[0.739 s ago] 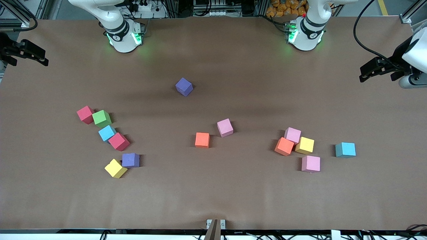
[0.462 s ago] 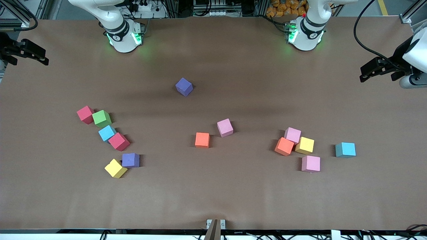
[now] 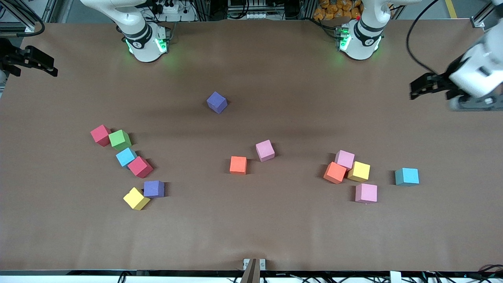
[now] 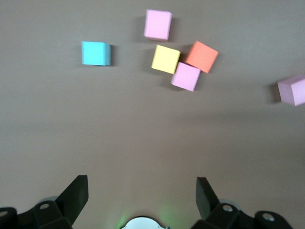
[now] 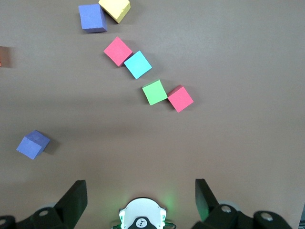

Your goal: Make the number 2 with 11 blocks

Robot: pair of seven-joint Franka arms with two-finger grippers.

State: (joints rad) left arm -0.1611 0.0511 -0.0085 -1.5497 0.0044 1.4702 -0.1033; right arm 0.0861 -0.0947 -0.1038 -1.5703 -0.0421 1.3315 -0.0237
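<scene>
- Matte foam blocks point(image 3: 265, 150) — small square-edged cubes in pink, orange, yellow, purple, red and blue — lie scattered in loose clusters on the brown paper-covered table point(image 3: 275, 228).
- A green cube point(image 3: 119, 139) touches a red one.
- Left gripper point(image 4: 141, 191) hangs over the table's 3 o'clock edge, jaws wide, empty.
- Right gripper point(image 5: 141, 190) waits at 9 o'clock, wide, empty.
</scene>
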